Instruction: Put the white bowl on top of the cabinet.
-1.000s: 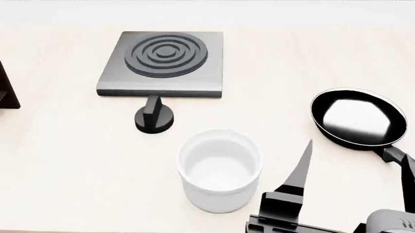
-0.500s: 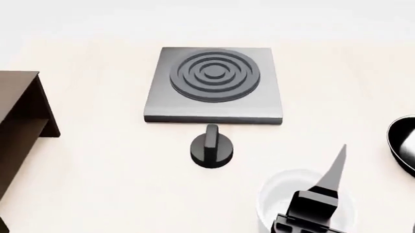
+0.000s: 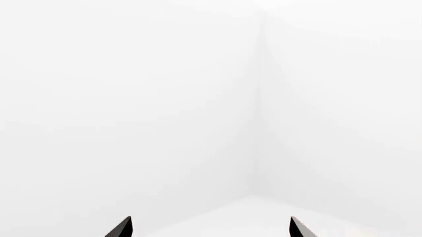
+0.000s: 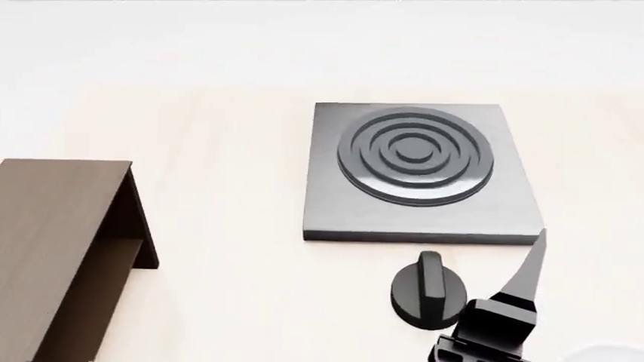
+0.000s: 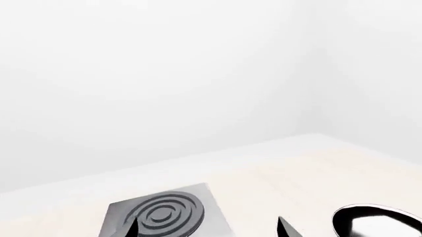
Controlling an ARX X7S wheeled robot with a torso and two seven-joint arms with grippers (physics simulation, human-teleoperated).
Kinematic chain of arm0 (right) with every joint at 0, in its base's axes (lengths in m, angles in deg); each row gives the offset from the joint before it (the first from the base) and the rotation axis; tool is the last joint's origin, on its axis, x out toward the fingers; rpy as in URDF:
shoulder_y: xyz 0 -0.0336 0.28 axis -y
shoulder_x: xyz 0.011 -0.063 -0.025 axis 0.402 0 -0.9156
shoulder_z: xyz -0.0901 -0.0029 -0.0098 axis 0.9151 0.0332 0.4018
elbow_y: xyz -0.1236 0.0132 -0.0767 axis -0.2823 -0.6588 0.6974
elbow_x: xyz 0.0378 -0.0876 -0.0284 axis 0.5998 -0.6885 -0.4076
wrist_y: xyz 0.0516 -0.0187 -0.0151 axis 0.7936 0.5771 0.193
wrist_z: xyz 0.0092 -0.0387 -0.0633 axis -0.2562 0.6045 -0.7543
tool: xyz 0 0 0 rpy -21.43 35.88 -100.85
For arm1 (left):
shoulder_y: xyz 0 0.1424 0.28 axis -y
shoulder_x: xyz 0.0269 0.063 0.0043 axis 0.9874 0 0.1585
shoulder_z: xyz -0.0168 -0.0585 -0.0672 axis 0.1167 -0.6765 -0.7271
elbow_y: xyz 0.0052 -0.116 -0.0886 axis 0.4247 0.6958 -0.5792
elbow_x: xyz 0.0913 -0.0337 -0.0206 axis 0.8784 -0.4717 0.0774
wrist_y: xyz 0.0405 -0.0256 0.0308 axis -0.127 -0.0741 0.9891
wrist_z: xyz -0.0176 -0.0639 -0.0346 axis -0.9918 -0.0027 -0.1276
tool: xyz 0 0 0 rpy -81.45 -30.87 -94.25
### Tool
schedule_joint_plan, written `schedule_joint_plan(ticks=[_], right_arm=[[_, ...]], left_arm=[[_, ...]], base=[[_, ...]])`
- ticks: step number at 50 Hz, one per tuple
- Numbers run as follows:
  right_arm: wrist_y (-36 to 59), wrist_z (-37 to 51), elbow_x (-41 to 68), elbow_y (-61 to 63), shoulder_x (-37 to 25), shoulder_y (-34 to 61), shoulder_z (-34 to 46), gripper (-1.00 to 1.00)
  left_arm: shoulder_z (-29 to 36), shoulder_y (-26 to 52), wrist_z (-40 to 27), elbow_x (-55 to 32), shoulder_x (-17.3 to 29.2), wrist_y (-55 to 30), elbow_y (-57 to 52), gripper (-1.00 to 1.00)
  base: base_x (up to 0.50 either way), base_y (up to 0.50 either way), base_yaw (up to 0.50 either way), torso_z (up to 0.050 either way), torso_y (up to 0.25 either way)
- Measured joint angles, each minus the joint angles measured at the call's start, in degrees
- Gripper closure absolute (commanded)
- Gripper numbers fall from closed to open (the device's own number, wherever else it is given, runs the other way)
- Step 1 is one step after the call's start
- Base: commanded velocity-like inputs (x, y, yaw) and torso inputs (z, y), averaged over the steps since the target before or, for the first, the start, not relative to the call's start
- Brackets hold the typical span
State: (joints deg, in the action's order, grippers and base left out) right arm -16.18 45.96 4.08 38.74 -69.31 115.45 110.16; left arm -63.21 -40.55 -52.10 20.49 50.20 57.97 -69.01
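Two black fingertips [image 3: 125,228] are all my left wrist camera gives me, set wide apart against blank white walls with nothing between them; no bowl, no cabinet there.

From the head camera I see the cabinet [image 4: 56,241] at the left, its flat grey-brown top bare and its darker recessed front facing right. The stove plate [image 4: 418,173] sits well apart from it, with the black knob [image 4: 427,290] just in front of the plate. My right gripper [image 4: 523,283] shows one pointed finger beside the knob. A pale sliver at the bottom right corner may be the white bowl [image 4: 604,354], though too little shows for me to be sure.

On the right wrist camera, both finger tips sit wide with empty air between them, the stove plate and the frying pan [image 5: 379,222] beyond.

I judge the bowl to be rigid, fairly heavy glazed ceramic, slick and chippable. I'd pinch its thick rim, one finger inside and one outside the wall, squeeze firmly, and keep it level.
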Motion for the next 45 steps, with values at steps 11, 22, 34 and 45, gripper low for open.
schedule_joint_plan(ticks=[11,22,34,45], right_arm=[[-1.47,0.00,-0.32,-0.02,-0.12,1.13,1.87,-1.00],[-0.97,0.04,-0.22,-0.01,0.20,0.65,1.08,-1.00],[-1.54,0.02,-0.83,-0.06,0.13,-1.49,-0.82,-1.00],[-1.21,0.04,-1.14,-0.02,0.32,-3.99,-3.66,-1.00]], left_arm=[[0.59,0.09,-0.28,0.12,0.40,-0.08,0.07,-1.00],[1.09,0.19,-0.55,0.20,0.77,-0.13,0.21,-1.00],[1.71,0.27,-0.76,0.31,1.08,-0.16,0.27,-1.00],[2.14,0.31,-0.98,0.40,1.44,-0.20,0.35,-1.00]], base=[[0.00,0.03,0.00,0.000,0.000],[0.03,0.31,0.00,0.000,0.000],[0.00,0.17,0.00,0.000,0.000],[0.00,0.45,0.00,0.000,0.000]])
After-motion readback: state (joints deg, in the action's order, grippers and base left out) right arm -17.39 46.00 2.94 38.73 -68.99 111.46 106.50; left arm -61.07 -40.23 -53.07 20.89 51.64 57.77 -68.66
